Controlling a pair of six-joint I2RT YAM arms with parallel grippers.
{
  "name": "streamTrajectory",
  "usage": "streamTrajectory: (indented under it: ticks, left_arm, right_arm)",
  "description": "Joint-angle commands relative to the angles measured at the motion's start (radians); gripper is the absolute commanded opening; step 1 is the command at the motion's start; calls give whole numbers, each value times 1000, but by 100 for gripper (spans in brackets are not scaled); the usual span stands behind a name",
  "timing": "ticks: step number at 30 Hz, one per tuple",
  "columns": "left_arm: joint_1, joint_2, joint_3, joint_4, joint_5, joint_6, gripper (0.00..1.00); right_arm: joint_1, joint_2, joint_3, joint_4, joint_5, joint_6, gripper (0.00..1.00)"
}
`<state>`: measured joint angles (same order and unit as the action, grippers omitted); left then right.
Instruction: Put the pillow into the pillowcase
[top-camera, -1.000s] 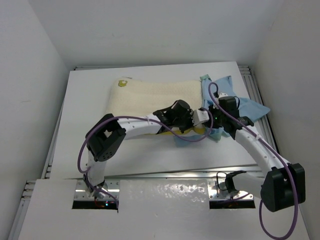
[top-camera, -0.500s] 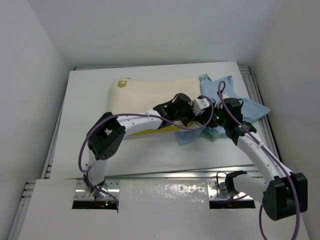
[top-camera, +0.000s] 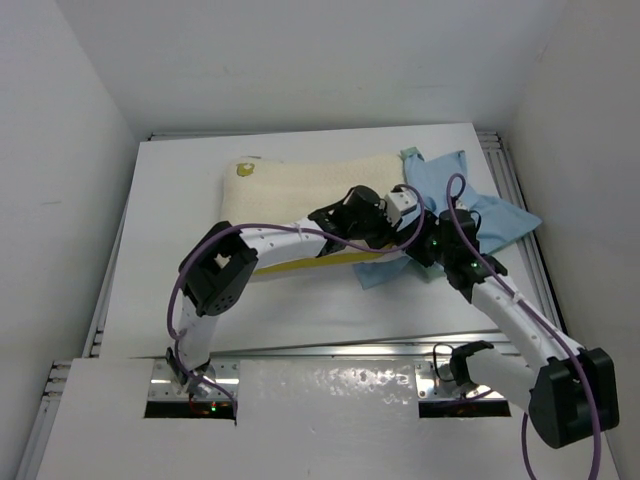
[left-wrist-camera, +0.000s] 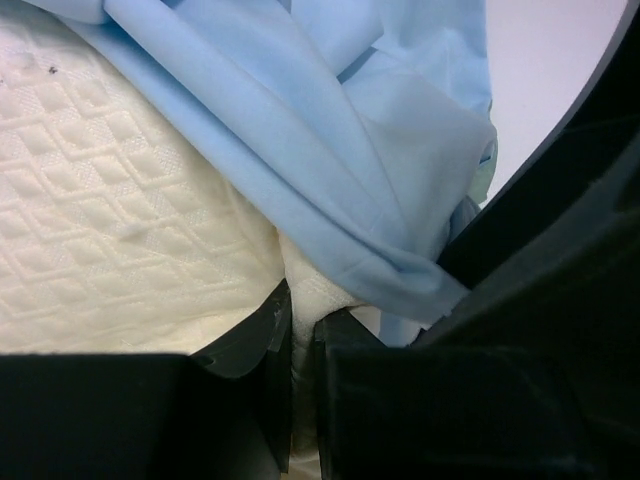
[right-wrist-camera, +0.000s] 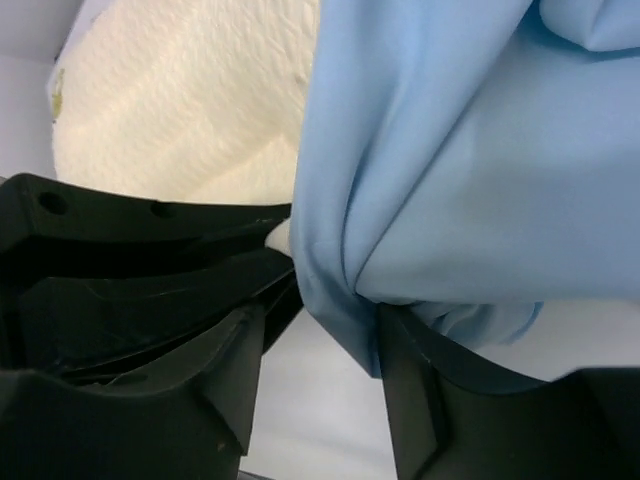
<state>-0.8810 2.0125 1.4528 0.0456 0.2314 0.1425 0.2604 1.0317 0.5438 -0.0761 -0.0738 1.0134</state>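
The cream quilted pillow (top-camera: 290, 190) lies across the back of the table. My left gripper (top-camera: 388, 213) is at its right end, shut on a pinch of the pillow's edge (left-wrist-camera: 302, 305). The light blue pillowcase (top-camera: 470, 200) lies crumpled to the right, and a fold of it drapes over that pillow end (left-wrist-camera: 340, 150). My right gripper (top-camera: 425, 245) sits just near and right of the left one. In the right wrist view it (right-wrist-camera: 320, 385) stands open, bare table showing between its fingers, and a fold of the pillowcase (right-wrist-camera: 450, 150) hangs against its right finger (right-wrist-camera: 420, 390).
The two grippers are crowded together: the left one's black body (right-wrist-camera: 120, 250) fills the left of the right wrist view. The white table (top-camera: 300, 300) ends in a metal rail at its right edge (top-camera: 520, 210). White walls close in on both sides.
My right gripper has opened and let go of the pillowcase. My left gripper has carried the pillow's end a little to the right, under the blue cloth.
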Motion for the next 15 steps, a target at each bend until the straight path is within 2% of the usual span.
streamTrajectory:
  ticks: [1, 4, 8, 10, 11, 12, 13, 14, 15]
  left_arm:
    - [-9, -15, 29, 88, 31, -44, 0]
    - [-9, -14, 20, 91, -10, -9, 0]
    - [-9, -6, 20, 97, -3, -20, 0]
    - [-9, -6, 23, 100, 6, -21, 0]
    - [-9, -6, 23, 102, 5, -23, 0]
    - [-9, -9, 23, 103, 2, -21, 0]
    - [-9, -9, 26, 105, 0, -17, 0]
    - [-9, -12, 26, 105, 0, -6, 0]
    - [-9, -12, 26, 105, 2, -3, 0]
  right_arm:
    - [11, -8, 79, -211, 64, -79, 52]
    - [13, -70, 100, -327, 158, -114, 63]
    - [13, -124, 110, -350, 184, -167, 66]
    - [13, -127, 110, -386, 230, -197, 42]
    - [13, -128, 98, -389, 242, -208, 24]
    - [14, -140, 85, -384, 249, -243, 10]
    - [14, -150, 68, -357, 240, -272, 6]
    - [13, -159, 23, -337, 230, -333, 14]
    - [13, -185, -5, -309, 226, -360, 27]
